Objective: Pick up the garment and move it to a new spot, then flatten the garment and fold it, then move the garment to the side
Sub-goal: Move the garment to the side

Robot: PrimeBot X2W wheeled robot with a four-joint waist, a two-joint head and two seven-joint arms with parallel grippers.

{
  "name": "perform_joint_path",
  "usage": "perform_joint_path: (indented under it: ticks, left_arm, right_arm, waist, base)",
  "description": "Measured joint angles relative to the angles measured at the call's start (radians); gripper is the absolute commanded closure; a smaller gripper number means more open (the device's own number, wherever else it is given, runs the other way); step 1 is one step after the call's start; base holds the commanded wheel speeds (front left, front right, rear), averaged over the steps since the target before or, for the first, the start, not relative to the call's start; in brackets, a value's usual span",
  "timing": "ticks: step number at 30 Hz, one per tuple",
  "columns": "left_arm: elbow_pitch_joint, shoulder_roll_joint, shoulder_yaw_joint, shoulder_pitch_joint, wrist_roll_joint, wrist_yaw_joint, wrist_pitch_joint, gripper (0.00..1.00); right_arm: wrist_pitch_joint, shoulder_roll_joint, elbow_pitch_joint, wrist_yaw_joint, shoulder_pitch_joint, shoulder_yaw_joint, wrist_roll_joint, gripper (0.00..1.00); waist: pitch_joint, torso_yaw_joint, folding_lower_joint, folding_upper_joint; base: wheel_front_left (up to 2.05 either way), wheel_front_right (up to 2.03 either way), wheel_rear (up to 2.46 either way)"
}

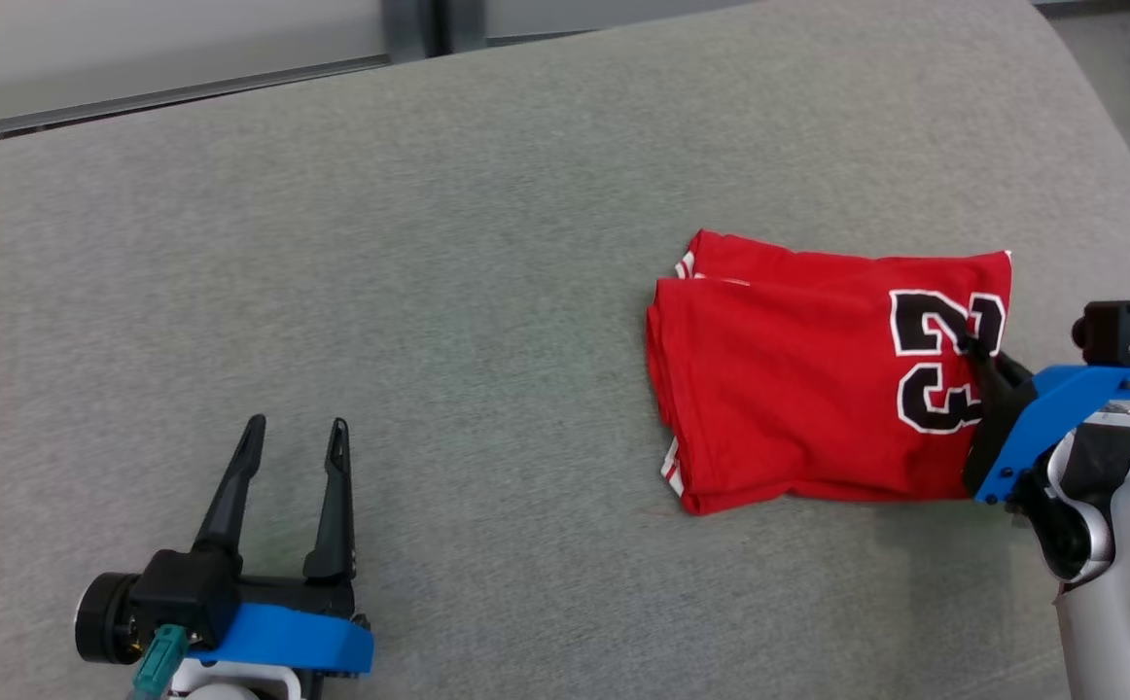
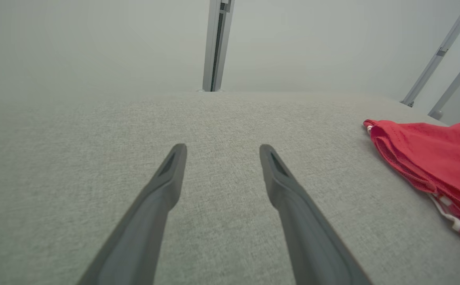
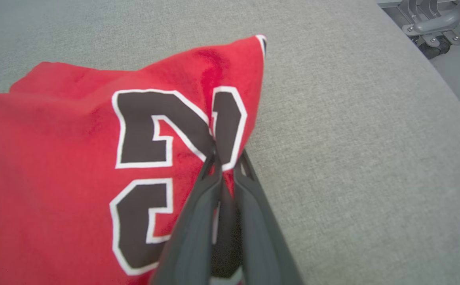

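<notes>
1. Red garment [image 1: 798, 389] with a black number print, folded and flat on the grey padded surface [image 1: 487, 243], toward its right side.
2. Right gripper [image 1: 971, 347] at the right edge of the garment, directly on the number print.
3. Jaws there pressed nearly together, with a pinch of red cloth between the two fingers and a small crease at the tips.
4. Left gripper [image 1: 296, 425] at the lower left, well apart from the garment.
5. Jaws there spread wide, holding nothing, above bare grey surface.
</notes>
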Motion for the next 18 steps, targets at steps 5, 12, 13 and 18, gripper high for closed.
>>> perform_joint_path:
  ticks: [5,12,13,18]
  left_arm:
    - [-0.025,0.031,-0.005,-0.027,0.017,-0.004,0.027,0.0]
    - [-0.068,0.059,-0.008,-0.036,0.024,-0.004,0.063,0.0]
    - [-0.072,0.063,-0.008,-0.036,0.025,-0.004,0.068,0.0]
    - [-0.092,0.073,-0.007,-0.039,0.026,0.003,0.08,0.0]
  right_arm:
    - [-0.054,0.023,0.025,0.0,-0.012,-0.044,-0.001,1.0]
    - [-0.108,0.036,0.057,0.0,-0.036,-0.077,0.0,1.0]
    - [-0.113,0.037,0.062,0.0,-0.046,-0.078,-0.004,1.0]
    - [-0.112,0.022,0.089,0.0,-0.123,-0.065,-0.027,1.0]
  waist:
    - [0.027,-0.099,0.0,0.0]
    - [0.04,-0.152,-0.0001,0.0]
    - [0.042,-0.152,-0.0001,0.0]
    - [0.045,-0.131,-0.0001,0.0]
  base:
    - [0.0,0.0,0.0]
    - [0.0,0.0,0.0]
    - [0.0,0.0,0.0]
    - [0.0,0.0,0.0]
